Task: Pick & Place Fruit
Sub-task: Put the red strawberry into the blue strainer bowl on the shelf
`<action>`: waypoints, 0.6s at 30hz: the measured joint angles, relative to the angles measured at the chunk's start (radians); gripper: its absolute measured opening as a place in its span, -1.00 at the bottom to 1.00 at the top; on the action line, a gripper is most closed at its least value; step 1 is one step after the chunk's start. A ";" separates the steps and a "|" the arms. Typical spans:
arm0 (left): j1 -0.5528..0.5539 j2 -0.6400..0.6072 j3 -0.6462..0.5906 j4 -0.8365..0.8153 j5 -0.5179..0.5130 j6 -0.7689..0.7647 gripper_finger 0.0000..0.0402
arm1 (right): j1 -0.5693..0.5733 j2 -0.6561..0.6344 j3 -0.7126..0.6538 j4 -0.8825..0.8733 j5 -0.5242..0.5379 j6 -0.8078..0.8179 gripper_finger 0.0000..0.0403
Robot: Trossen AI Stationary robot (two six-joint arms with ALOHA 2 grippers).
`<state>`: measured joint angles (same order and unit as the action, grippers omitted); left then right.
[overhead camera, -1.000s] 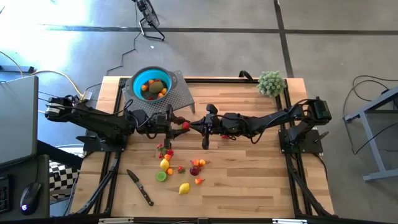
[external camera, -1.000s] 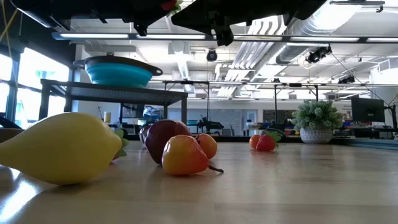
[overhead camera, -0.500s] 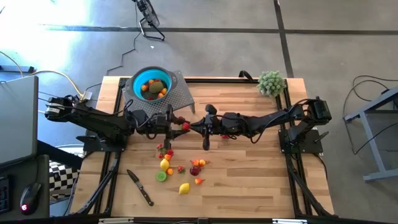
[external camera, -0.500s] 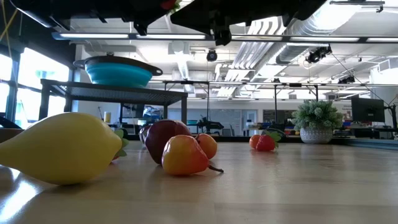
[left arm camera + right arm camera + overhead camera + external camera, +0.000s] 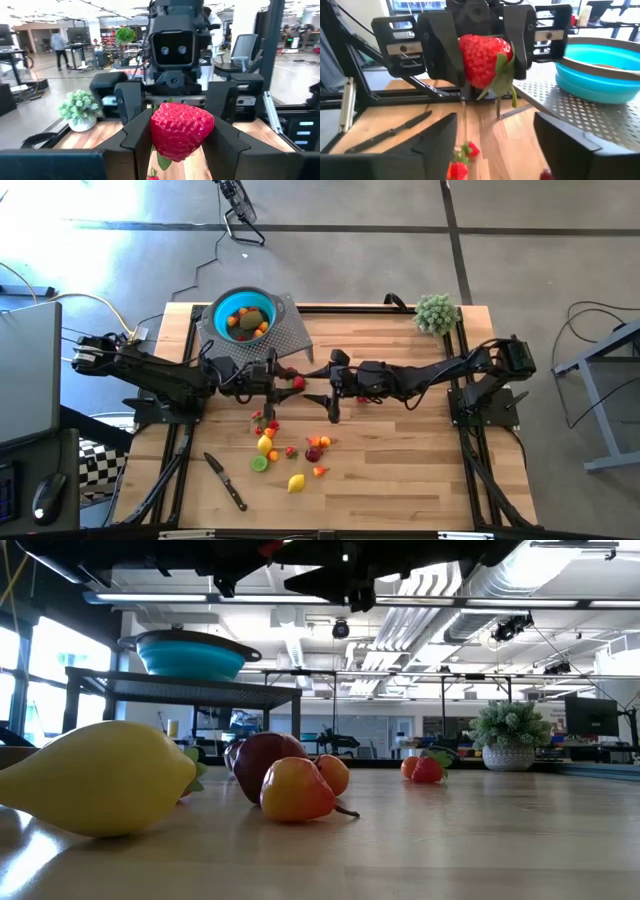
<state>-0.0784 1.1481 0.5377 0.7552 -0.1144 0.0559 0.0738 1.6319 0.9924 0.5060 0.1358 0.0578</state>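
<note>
A red strawberry (image 5: 181, 129) with green leaves hangs in the air over the middle of the table, and my left gripper (image 5: 292, 380) is shut on it. Facing it from the right, my right gripper (image 5: 495, 145) stands open just short of the strawberry (image 5: 484, 54), touching nothing. The teal bowl (image 5: 243, 315), with a few fruits in it, sits on a perforated metal stand (image 5: 288, 330) at the far left. Several small fruits (image 5: 290, 448) lie loose on the wood in front of the grippers. In the low view a yellow lemon (image 5: 100, 778) lies nearest. My left gripper pinches the strawberry's two sides (image 5: 156, 131) between its two fingers (image 5: 134, 140). The fingers lie level and point toward the table's right. The strawberry is lifted clear of the table, and its green leaves (image 5: 502, 80) hang down below it.
A black-handled knife (image 5: 226, 481) lies near the front left. A fuzzy green plant ball (image 5: 436, 312) stands at the far right corner. Bare wood lies to the right of the loose fruits and at the back middle.
My right gripper has opened beside the strawberry, its fingers now spread apart. The strawberry stays in my left gripper, in the same place.
</note>
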 joint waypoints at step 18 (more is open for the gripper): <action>0.000 -0.270 0.000 -0.251 -0.273 0.045 -0.30 | 0.004 -0.049 0.000 -0.190 0.123 0.023 0.57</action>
<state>-0.0780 0.8786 0.5377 0.5041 -0.3874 0.1011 0.0776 1.5829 0.9924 0.3157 0.2592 0.0811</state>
